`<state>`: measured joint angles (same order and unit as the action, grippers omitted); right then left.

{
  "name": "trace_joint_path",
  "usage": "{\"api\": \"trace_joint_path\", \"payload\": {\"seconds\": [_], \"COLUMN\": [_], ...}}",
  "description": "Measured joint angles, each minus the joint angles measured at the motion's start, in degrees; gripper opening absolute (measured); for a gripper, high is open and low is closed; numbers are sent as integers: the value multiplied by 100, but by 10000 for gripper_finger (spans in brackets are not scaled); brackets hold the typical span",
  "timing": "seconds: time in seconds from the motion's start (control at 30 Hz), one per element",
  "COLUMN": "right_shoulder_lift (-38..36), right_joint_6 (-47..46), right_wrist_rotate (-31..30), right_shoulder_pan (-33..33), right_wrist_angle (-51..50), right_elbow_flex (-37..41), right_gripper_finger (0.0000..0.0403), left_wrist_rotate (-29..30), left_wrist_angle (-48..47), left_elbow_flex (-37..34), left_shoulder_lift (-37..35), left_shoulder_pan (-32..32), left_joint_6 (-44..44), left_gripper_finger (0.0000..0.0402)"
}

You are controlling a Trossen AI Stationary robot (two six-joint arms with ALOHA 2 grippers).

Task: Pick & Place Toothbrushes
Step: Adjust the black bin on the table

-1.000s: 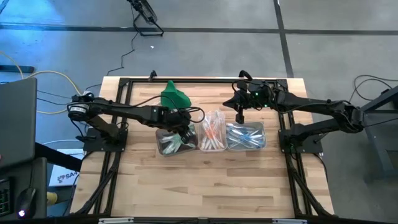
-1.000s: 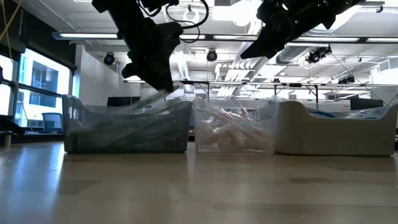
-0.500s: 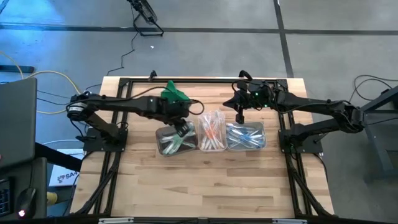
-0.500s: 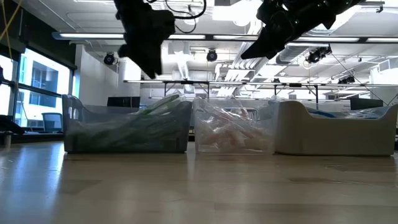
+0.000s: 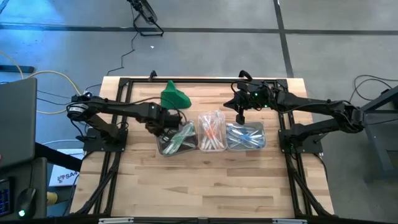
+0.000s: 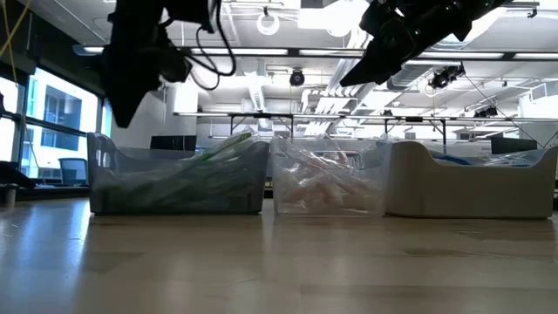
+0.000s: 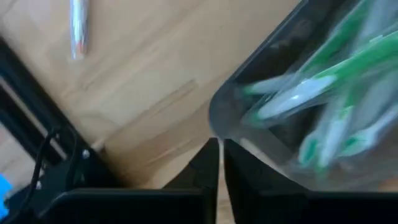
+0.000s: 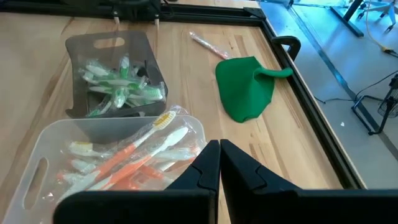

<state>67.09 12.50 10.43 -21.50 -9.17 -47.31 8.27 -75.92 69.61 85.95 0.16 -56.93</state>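
green toothbrushes (image 7: 323,106) blurred, perhaps overlapping

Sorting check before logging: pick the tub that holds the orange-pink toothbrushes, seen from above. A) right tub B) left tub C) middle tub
C: in the high view the orange-pink plastic toothbrushes lie in the middle clear rectangular tub, green ones left, blue ones right.

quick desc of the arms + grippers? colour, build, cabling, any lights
Both arms are dark, near black, built of slim jointed links. The left arm has a silver round joint near its base and loose black cable by the wrist. The right arm shows small green lights near its wrist. Each gripper, left and right, has two flat, matte black fingers.
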Motion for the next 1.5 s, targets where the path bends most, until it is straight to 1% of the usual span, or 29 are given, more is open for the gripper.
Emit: {"api": "trace_joint_path", "payload": {"seconds": [0.1,0.27,0.43,0.57,0.67,1.07,1.27,1.4,1.5], "right_shoulder_lift": [0,0,0,0,0,0,0,0,0], "right_joint_6": [125,128,130,130,132,131,124,106,101], "right_wrist_rotate": [4,7,14,14,14,16,16,16,16], "right_shoulder_pan": [0,0,0,0,0,0,0,0,0], "right_wrist_angle": [-2,-4,-7,-5,27,79,81,81,81], "right_elbow_flex": [0,0,0,0,0,0,0,0,0], "right_gripper_finger": [4,4,4,4,4,4,4,4,4], "left_wrist_rotate": [-70,-411,-593,-584,-415,442,877,924,885], "left_wrist_angle": [5,1,276,637,748,768,1057,1044,602], "left_elbow_flex": [-201,-622,-997,-1063,-1063,-1063,-1063,-1063,-1063], "left_shoulder_lift": [3,3,3,3,3,3,3,3,0], "left_shoulder_pan": [-70,-56,-56,-56,-55,-54,-50,-50,-50], "left_joint_6": [-287,-789,-852,-767,-651,-637,-497,-376,-619], "left_gripper_finger": [3,5,1,1,0,0,0,0,0]}}
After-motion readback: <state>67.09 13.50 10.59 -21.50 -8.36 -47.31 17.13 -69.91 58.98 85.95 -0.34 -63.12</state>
